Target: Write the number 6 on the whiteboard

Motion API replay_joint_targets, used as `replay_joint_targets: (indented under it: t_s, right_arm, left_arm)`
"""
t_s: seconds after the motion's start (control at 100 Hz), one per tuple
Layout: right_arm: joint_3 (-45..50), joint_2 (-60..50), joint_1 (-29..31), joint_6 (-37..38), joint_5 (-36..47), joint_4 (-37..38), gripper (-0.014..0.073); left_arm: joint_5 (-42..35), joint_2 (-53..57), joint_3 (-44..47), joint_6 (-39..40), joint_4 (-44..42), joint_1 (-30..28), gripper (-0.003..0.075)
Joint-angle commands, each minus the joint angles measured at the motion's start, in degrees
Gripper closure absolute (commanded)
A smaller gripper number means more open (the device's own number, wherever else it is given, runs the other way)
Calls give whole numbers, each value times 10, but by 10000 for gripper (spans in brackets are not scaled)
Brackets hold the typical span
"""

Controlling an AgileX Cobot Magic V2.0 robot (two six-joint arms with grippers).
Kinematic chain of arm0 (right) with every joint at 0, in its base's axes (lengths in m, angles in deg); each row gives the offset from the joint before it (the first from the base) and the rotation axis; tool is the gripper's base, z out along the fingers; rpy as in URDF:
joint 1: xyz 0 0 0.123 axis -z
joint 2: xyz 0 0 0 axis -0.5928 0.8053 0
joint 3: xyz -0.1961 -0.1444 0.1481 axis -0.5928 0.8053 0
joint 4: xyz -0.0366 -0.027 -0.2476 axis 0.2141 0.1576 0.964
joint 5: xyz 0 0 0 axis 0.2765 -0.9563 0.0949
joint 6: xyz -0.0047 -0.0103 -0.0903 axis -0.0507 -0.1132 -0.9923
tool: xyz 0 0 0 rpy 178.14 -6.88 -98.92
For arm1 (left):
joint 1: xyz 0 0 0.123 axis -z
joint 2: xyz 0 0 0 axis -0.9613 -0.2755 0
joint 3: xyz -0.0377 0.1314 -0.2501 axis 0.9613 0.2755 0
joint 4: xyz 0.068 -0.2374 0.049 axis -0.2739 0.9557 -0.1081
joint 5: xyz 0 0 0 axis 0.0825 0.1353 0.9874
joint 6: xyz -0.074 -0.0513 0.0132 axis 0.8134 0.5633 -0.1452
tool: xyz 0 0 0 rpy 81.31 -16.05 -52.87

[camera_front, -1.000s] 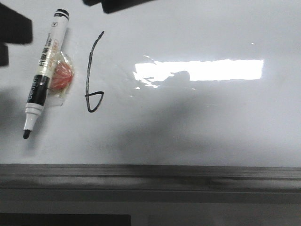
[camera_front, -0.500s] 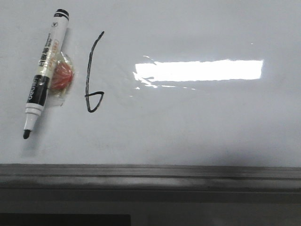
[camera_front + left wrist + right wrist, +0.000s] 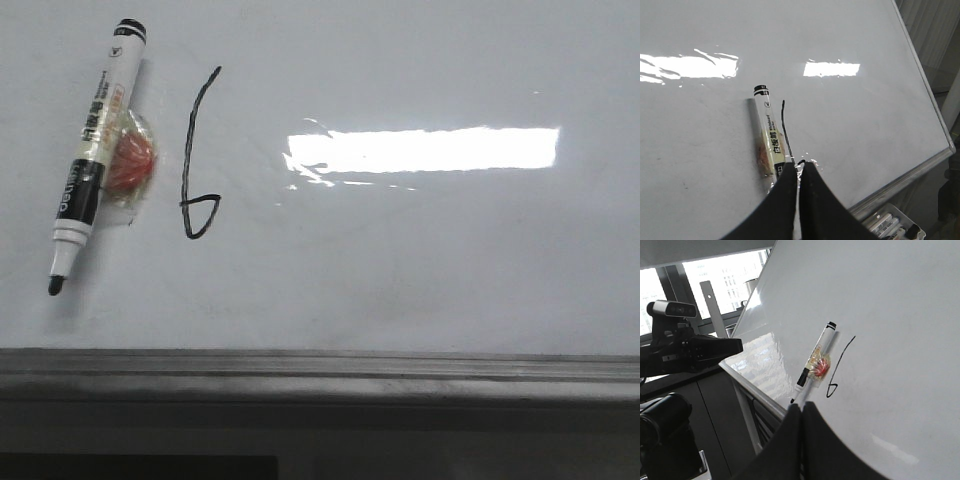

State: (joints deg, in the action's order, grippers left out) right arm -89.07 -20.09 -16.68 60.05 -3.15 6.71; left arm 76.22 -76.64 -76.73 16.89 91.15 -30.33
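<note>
A black hand-drawn number 6 [image 3: 199, 160] stands on the whiteboard [image 3: 420, 250], just right of a black-and-white marker pen [image 3: 95, 150] that lies on the board with its cap off and tip toward the frame. A red-orange blob in clear wrap [image 3: 130, 165] sits against the pen. Neither gripper appears in the front view. In the left wrist view my left gripper [image 3: 800, 165] is shut and empty, raised short of the 6 [image 3: 786, 131] and the pen [image 3: 769, 137]. My right gripper [image 3: 801, 406] is shut and empty, off the board's edge, with the 6 [image 3: 839, 366] beyond it.
The board's dark grey frame [image 3: 320, 375] runs along the near edge. A bright light reflection [image 3: 425, 150] lies right of the 6. A tray with spare markers [image 3: 890, 225] sits below the board's corner. A camera on a black mount [image 3: 675, 310] stands to the side.
The dark arm shapes at the top and left of the front view earlier have withdrawn out of view. Their shadow on the board has gone. Pen and 6 are unmoved.
</note>
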Motion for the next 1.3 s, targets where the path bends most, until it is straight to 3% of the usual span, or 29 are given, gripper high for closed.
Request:
replay_joint_targets:
  t_s: [0.0, 0.77, 0.85, 1.18, 1.29]
  right_arm:
    - [-9, -6, 4, -6, 53, 7, 658]
    - [-9, -6, 4, -6, 52, 7, 658]
    - [-9, -6, 4, -6, 52, 7, 658]
    - [-9, -6, 4, -6, 52, 7, 658]
    - [-9, -6, 4, -6, 52, 7, 658]
  left_arm:
    - [-41, -5, -15, 0, 1, -1, 739]
    - [-43, -5, -13, 0, 1, -2, 739]
    - [-43, -3, -10, 0, -30, -17, 739]
    - [-38, 16, 29, -1, -66, -240, 739]
    - [-37, 36, 58, -37, -66, -322, 739]
